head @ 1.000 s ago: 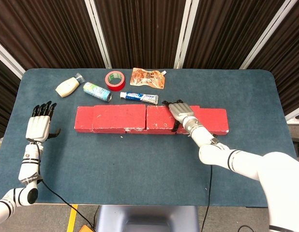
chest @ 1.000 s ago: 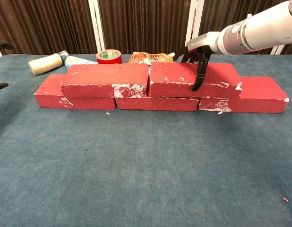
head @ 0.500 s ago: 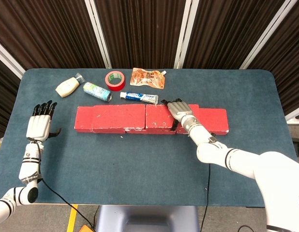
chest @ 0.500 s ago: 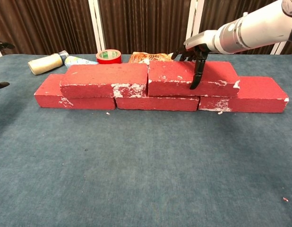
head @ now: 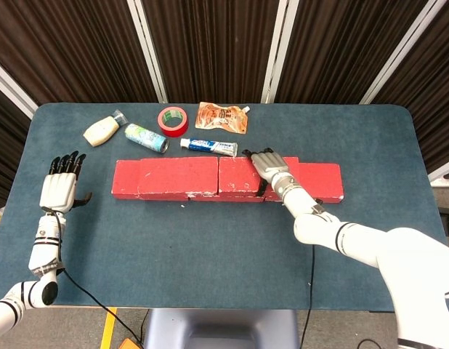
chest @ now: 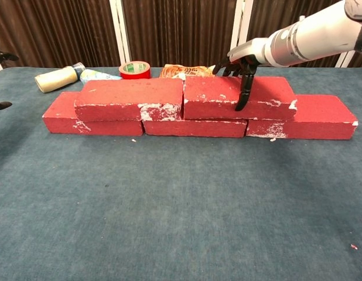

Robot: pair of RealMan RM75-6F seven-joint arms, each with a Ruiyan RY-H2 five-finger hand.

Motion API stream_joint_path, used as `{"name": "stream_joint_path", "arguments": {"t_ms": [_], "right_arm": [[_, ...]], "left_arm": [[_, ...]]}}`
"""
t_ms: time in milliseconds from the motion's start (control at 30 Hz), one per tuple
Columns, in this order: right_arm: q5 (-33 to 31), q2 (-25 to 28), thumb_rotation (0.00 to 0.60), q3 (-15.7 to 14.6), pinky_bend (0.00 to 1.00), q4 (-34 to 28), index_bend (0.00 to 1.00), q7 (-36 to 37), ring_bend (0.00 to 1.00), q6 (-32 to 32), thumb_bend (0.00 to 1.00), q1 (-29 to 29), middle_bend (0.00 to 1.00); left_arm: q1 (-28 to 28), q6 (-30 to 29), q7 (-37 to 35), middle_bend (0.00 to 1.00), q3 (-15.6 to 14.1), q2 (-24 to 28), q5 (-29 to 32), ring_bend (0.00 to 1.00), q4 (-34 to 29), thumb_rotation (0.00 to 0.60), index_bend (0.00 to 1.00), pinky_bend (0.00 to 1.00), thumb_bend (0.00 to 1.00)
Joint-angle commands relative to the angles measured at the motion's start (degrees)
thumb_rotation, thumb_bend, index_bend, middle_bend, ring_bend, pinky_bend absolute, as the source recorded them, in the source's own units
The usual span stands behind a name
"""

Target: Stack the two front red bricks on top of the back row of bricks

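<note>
The left hand (head: 59,190) is held clear at the table's left edge, fingers spread and straight, nothing grasped. The left upper brick (chest: 129,99) is seated on the back row (chest: 321,117), well left of the working fingers. The right upper brick (chest: 239,97) is clasped by the right hand (chest: 239,58), seemingly to square it: it lies under the palm, thumb down its front face.
</note>
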State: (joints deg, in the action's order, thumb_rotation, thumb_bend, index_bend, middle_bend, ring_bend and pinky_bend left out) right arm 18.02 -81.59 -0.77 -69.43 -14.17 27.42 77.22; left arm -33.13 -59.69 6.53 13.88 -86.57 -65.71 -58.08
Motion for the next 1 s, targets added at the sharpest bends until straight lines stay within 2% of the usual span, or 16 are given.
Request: {"name": "stream_joint_path", "arguments": {"t_ms": [33,733,1000], "right_arm": [[-0.1,-0.1,0.6,-0.1,0.0,0.1,0.15,0.0,0.28,-0.1,0.21,0.0,0.32],[-1.8,-1.9,0.6,0.0,0.0,2.3,0.15,-0.2,0.27,-0.3,0.21,1.4,0.32],[-3.1,-2.1,0.6,-0.7,0.0,2.2,0.15,-0.8,0.22,-0.2,0.21,2.1,0.32]], "left_arm": [[0.0,0.0,0.0,0.0,0.0,0.0,0.0,0.0,0.0,0.6,0.0,0.0,0.27],[-0.1,0.7,-1.2,0.0,0.0,-0.5,-0.1,0.0,2.1,0.6,0.0,0.0,0.28],[-0.8,1.9,-1.9,0.0,0.3,-1.0,0.0,0.0,3.7,0.6,0.0,0.0,0.28]]}}
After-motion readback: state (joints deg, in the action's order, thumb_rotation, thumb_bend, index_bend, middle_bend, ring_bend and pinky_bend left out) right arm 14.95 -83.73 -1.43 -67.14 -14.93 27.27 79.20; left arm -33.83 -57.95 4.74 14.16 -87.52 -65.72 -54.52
